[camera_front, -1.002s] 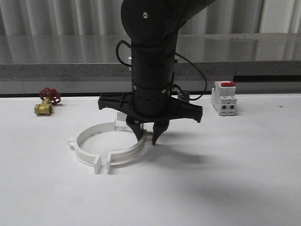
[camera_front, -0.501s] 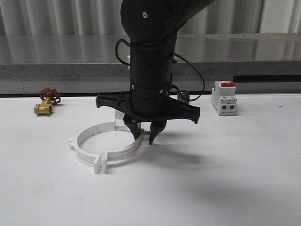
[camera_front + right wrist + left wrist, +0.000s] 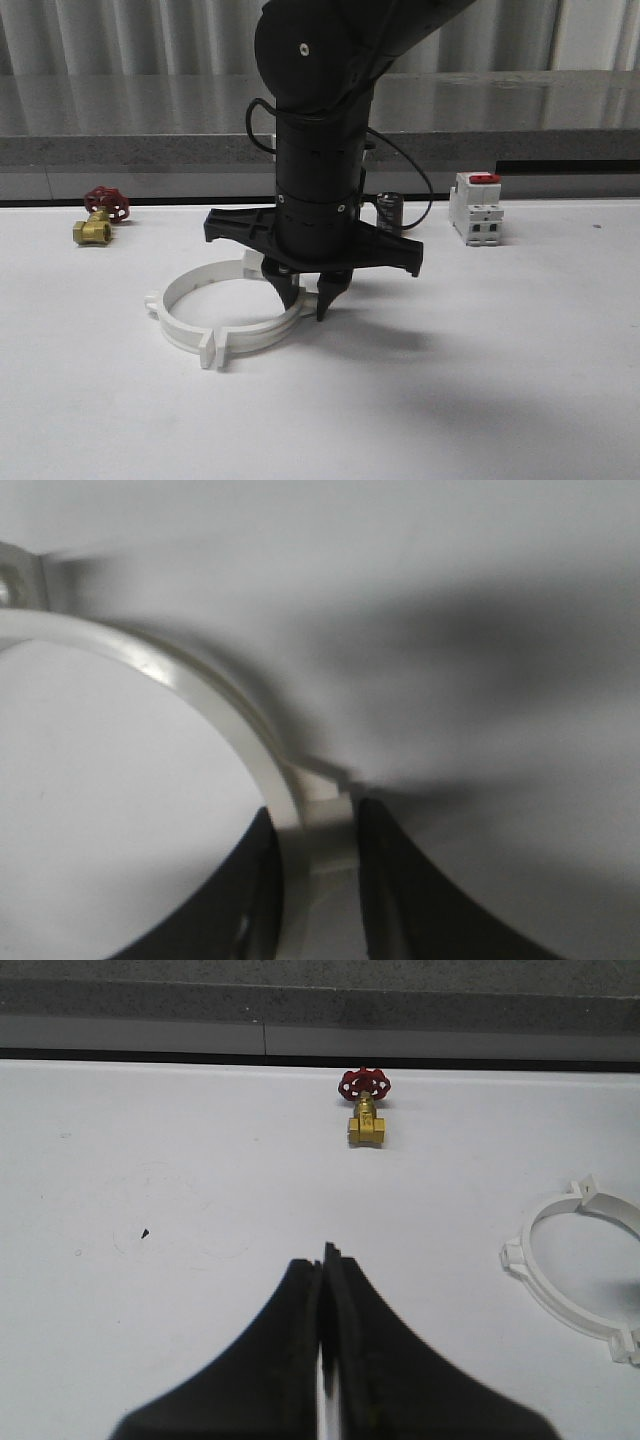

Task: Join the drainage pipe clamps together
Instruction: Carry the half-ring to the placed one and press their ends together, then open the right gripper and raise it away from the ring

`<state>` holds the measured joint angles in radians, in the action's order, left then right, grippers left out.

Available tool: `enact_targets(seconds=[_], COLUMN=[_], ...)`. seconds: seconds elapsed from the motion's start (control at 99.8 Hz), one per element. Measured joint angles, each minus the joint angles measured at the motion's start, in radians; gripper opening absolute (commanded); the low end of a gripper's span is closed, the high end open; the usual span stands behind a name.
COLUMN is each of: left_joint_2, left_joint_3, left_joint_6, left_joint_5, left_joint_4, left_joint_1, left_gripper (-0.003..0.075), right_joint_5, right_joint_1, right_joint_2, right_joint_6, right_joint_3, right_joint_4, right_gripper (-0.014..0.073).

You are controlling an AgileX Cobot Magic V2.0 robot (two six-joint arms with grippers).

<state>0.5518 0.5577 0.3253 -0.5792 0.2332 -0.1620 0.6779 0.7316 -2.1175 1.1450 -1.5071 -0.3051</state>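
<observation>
Two white drainage pipe clamps lie on the white table as a ring. The left half and the right half have their front tabs almost touching. My right gripper points straight down over the ring's right side. It is shut on the right half, with the band and its outer tab pinched between the two fingers. My left gripper hovers over bare table, shut with nothing in it. The left half of the ring lies off to one side of it.
A brass valve with a red handwheel lies at the back left. A white breaker with a red top stands at the back right. A small black cylinder stands behind the right arm. A grey ledge borders the table's far edge.
My right gripper has shifted slightly left with the right half. The gap between the two front tabs has narrowed to almost nothing.
</observation>
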Motion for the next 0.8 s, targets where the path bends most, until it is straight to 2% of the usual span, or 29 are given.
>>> enact_targets(seconds=[0.301,0.631,0.801], left_joint_2=[0.000,0.000,0.000], left_joint_3=[0.000,0.000,0.000], left_joint_6=[0.000,0.000,0.000], left_joint_5=[0.000,0.000,0.000], left_joint_4=[0.000,0.000,0.000], left_joint_1=[0.000,0.000,0.000], left_gripper=[-0.0020,-0.0020,-0.0020], right_joint_5=[-0.007,-0.015,-0.025], right_joint_1=[0.000,0.000,0.000], right_joint_2=[0.000,0.000,0.000], right_joint_6=[0.000,0.002,0.002], right_joint_3=[0.000,0.000,0.000], right_joint_4=[0.008,0.010,0.012], right_gripper=[0.0056,0.0316,0.0358])
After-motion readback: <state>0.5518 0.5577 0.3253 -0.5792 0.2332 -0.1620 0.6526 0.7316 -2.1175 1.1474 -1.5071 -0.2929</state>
